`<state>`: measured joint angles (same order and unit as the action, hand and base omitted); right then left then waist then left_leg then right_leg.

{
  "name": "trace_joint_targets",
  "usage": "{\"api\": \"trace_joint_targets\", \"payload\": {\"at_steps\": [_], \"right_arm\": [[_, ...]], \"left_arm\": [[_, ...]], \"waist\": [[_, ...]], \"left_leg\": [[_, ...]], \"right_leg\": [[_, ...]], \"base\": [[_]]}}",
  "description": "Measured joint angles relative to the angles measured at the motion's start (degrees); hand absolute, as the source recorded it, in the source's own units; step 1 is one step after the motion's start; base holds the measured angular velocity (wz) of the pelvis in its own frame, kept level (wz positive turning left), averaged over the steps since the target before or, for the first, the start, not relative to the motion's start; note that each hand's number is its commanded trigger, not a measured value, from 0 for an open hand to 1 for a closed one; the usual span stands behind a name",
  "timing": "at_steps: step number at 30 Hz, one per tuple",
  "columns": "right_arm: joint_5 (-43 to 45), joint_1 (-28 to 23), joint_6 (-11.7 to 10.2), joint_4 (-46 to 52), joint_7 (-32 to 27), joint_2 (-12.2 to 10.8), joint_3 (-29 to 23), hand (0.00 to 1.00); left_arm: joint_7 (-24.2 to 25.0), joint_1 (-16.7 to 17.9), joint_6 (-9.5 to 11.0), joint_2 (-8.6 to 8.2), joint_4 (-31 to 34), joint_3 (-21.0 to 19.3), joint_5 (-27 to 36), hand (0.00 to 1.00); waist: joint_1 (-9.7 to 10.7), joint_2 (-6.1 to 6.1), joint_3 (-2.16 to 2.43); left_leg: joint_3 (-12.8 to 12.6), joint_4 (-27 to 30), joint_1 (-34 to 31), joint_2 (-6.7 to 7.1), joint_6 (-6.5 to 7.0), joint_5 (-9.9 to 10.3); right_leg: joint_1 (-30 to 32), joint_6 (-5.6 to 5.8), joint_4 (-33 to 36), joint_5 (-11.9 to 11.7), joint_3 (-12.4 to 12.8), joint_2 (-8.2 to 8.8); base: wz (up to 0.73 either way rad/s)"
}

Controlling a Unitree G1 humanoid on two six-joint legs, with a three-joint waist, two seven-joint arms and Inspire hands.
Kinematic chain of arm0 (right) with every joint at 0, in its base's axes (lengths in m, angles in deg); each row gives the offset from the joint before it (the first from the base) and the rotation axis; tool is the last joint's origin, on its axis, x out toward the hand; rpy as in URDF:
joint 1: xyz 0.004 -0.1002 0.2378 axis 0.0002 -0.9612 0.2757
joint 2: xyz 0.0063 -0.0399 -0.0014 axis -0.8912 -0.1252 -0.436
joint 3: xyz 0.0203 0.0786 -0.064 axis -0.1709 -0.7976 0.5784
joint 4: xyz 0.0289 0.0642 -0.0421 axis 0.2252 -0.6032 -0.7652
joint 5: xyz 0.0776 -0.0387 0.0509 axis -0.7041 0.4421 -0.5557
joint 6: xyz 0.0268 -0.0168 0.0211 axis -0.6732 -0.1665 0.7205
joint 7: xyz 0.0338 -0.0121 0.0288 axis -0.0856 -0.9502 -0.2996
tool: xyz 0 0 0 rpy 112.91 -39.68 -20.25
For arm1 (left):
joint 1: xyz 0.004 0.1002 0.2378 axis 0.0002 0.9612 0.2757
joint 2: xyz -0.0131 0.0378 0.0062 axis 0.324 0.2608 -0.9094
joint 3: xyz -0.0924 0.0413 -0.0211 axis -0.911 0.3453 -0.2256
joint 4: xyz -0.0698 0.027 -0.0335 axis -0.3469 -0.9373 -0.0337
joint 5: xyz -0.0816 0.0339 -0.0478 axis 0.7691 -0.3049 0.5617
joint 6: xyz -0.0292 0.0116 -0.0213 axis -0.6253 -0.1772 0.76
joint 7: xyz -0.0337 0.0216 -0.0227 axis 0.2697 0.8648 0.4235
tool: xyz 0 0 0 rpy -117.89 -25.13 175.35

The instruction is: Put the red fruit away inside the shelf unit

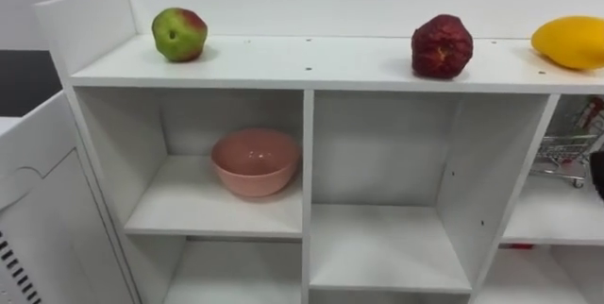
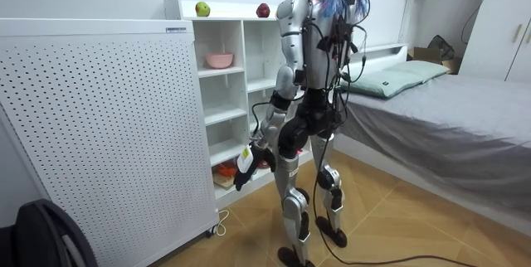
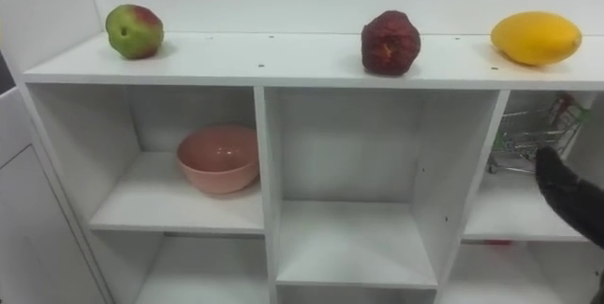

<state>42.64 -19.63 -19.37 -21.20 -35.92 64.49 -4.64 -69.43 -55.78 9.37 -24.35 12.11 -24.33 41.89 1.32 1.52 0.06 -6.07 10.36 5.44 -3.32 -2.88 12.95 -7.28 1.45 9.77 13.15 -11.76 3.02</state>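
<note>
Room view has the robot standing upright before the white closet [image 1: 307,153], with a perforated white panel [image 2: 99,126] on the room view's left and a bed [image 2: 448,126] on the room view's right. Its left robot hand [image 2: 245,170] hangs low beside the closet's lower shelves, and whether it is spread or closed I cannot tell. The right robot hand [image 3: 571,200] shows in the right eye view as a dark shape at the mouth of the right-hand compartment, near a small wire cart [image 3: 524,143] standing in there; spread or closed, again I cannot tell. A pink bowl [image 1: 255,160] sits alone in the upper left compartment. Now the fruit, all three up on the closet's top board, well apart: a yellow mango [image 3: 535,38] at the right, a dark red wrinkled fruit [image 3: 390,42] over the middle, a green-and-red apple [image 3: 133,30] at the left. None is in a compartment, so I read this as the opening step, the approach before a first pick. The next move, by my reckoning, calls for a lift to the top board and a firm wrap round one fruit, the mango lying nearest the right robot hand, then a careful lowering into a compartment.
</note>
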Motion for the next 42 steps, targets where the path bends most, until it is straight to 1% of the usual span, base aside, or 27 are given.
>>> {"api": "trace_joint_targets", "payload": {"at_steps": [2, 3, 5, 7, 11, 14, 16, 18, 23, 26, 28, 30, 32, 33, 34, 36, 38, 40, 42], "right_arm": [[1.2, 1.91, -0.19, 1.24, 0.53, 0.38, 0.02, 0.0], [1.79, 3.21, -0.64, 1.87, 0.58, 0.83, 0.08, 0.0], [3.0, 4.58, -1.73, 2.44, 0.57, 1.63, 0.11, 0.0], [5.19, 5.79, -3.52, 2.59, 0.74, 2.31, 0.6, 0.0], [5.63, 8.48, -4.12, 2.59, 1.76, 2.84, 2.47, 0.0], [5.23, 10.86, -4.16, 2.55, 3.71, 4.49, 3.45, 0.0], [5.24, 13.23, -4.25, 2.55, 4.85, 6.31, 4.15, 0.0], [5.24, 14.42, -4.37, 2.56, 5.3, 7.12, 4.19, 0.0], [5.11, 15.2, -4.34, 2.53, 6.67, 7.3, 4.18, 0.0], [4.18, 15.2, -4.17, 2.53, 8.48, 7.31, 4.21, 0.0], [4.12, 15.2, -3.98, 2.03, 9.91, 7.4, 4.19, 0.0], [4.12, 15.19, -3.42, 1.76, 10.83, 7.43, 4.22, 0.0], [3.8, 15.19, -3.08, 1.07, 12.08, 7.47, 4.23, 0.0], [3.03, 15.2, -2.95, 0.27, 12.79, 7.65, 4.25, 0.0], [1.85, 15.2, -2.75, -0.8, 13.67, 7.9, 4.26, 0.0], [0.61, 15.2, -2.21, -2.23, 14.96, 8.17, 4.43, 0.0], [-0.68, 15.2, -1.7, -3.41, 15.96, 8.33, 5.09, 0.0], [-0.82, 15.2, -0.89, -4.26, 17.54, 8.94, 6.76, 0.0], [-0.84, 15.2, -0.44, -4.96, 19.15, 9.64, 7.18, 0.0]], "left_arm": [[0.38, 0.09, 0.27, 0.08, -0.29, 0.0, -0.04, 0.0], [0.51, 0.05, 0.38, 0.2, -0.34, 0.0, -0.04, 0.0], [0.79, 0.06, 0.99, 0.56, -0.93, -0.05, -0.02, 0.0], [0.9, -0.02, 1.46, 0.73, -1.37, 0.04, -0.03, 0.0], [1.41, -0.72, 1.59, 0.9, -1.69, 2.1, -0.01, 0.0], [2.08, -1.42, 1.6, 1.04, -1.79, 2.15, 0.0, 0.0], [2.68, -1.52, 1.6, 1.32, -1.78, 2.07, 0.0, 0.0], [2.76, -1.62, 1.6, 1.41, -1.78, 2.09, 0.0, 0.0], [2.76, -1.8, 1.59, 1.51, -1.77, 2.08, -0.01, 0.0], [2.75, -1.8, 1.55, 1.51, -1.65, 2.08, -0.02, 0.0], [2.75, -1.78, 1.54, 1.53, -1.24, 2.01, -0.6, 0.0], [2.76, -1.81, 1.54, 1.57, -0.87, 2.02, -0.79, 0.0], [2.88, -1.84, 1.53, 1.82, -0.65, 2.01, -0.99, 0.0], [3.07, -1.99, 1.53, 2.19, -0.65, 2.03, -1.01, 0.0], [3.2, -1.97, 1.52, 2.48, -0.64, 2.02, -1.03, 0.0], [3.64, -2.04, 1.39, 2.54, -0.46, 2.02, -1.43, 0.0], [4.16, -2.01, 1.32, 2.57, -0.1, 2.02, -2.34, 0.0], [4.42, -2.03, 1.1, 2.57, -0.04, 2.02, -2.41, 0.0], [5.0, -1.9, 0.87, 2.58, 0.61, 2.02, -2.68, 0.0]], "waist": [[-0.17, 0.27, 0.06], [-0.19, 0.54, 0.04], [-0.36, 1.01, -0.02], [-0.77, 1.47, -0.11], [-1.35, 1.55, -0.21], [-1.74, 1.64, -0.3], [-1.75, 1.68, -0.31], [-1.76, 1.84, -0.31], [-1.99, 2.08, -0.3], [-2.06, 2.08, -0.3], [-2.47, 2.23, -0.39], [-2.85, 2.4, -0.47], [-3.08, 2.74, -0.34], [-3.22, 3.13, -0.28], [-3.39, 3.52, -0.3], [-3.44, 3.74, -0.3], [-3.52, 3.79, -0.29], [-3.69, 3.65, -0.38], [-3.73, 3.57, -0.43]], "left_leg": [[0.12, -0.01, 0.0, 0.01, 0.01, -0.01], [0.19, -0.02, -0.01, 0.01, 0.02, -0.02], [0.27, 0.0, 0.18, 0.0, 0.01, -0.03], [0.36, 0.07, 0.32, 0.02, 0.01, -0.03], [0.3, 0.35, 0.29, 0.02, 0.04, -0.04], [0.32, 0.52, 0.16, 0.0, 0.08, -0.07], [0.42, 0.57, 0.12, -0.01, 0.08, -0.07], [0.6, 0.57, 0.12, -0.01, 0.08, -0.07], [0.93, 0.53, 0.03, 0.0, 0.08, -0.07], [1.03, 0.48, -0.22, 0.0, 0.06, -0.11], [1.03, 0.44, -0.29, 0.0, 0.05, -0.14], [1.12, 0.44, -0.32, 0.0, 0.05, -0.14], [1.49, 0.46, -0.64, 0.01, 0.05, -0.14], [1.73, 0.47, -0.81, 0.01, 0.0, -0.22], [1.94, 0.47, -0.84, 0.01, -0.03, -0.25], [2.08, 0.49, -0.8, 0.05, -0.03, -0.25], [2.3, 0.48, -0.84, 0.08, -0.03, -0.25], [2.35, 0.48, -0.84, 0.08, -0.03, -0.25], [2.34, 0.47, -0.83, 0.08, -0.03, -0.25]], "right_leg": [[-0.05, 0.0, 0.03, 0.0, -0.17, 0.02], [-0.1, 0.0, 0.03, 0.0, -0.32, 0.02], [-0.4, -0.01, 0.01, 0.0, -0.34, 0.01], [-0.74, -0.01, -0.02, -0.01, -0.32, 0.02], [-0.89, -0.08, -0.01, -0.13, -0.05, 0.0], [-0.59, -0.11, 0.0, -0.15, -0.25, 0.02], [-0.61, -0.12, 0.0, -0.16, -0.44, 0.04], [-0.69, -0.12, 0.0, -0.16, -0.62, 0.04], [-0.91, -0.11, -0.01, -0.17, -1.13, 0.05], [-0.84, -0.1, -0.01, -0.17, -1.16, 0.05], [-0.63, -0.11, -0.02, -0.17, -1.22, 0.05], [-0.48, -0.1, -0.04, -0.17, -1.38, 0.05], [-0.5, -0.1, -0.03, -0.17, -1.8, 0.06], [-0.62, -0.11, -0.03, -0.17, -2.67, 0.09], [-0.63, -0.11, -0.07, -0.17, -2.76, 0.08], [-0.66, -0.11, -0.07, -0.17, -2.72, 0.09], [-0.7, -0.1, -0.08, -0.18, -2.76, 0.12], [-0.8, -0.1, -0.09, -0.18, -2.75, 0.11], [-0.85, -0.1, -0.08, -0.18, -2.74, 0.11]], "base": [[0.04], [0.04], [0.03], [0.0], [-0.01], [0.0], [0.0], [0.05], [0.02], [0.0], [0.0], [0.02], [0.08], [0.1], [0.1], [0.05], [0.0], [0.0], [0.0]]}}
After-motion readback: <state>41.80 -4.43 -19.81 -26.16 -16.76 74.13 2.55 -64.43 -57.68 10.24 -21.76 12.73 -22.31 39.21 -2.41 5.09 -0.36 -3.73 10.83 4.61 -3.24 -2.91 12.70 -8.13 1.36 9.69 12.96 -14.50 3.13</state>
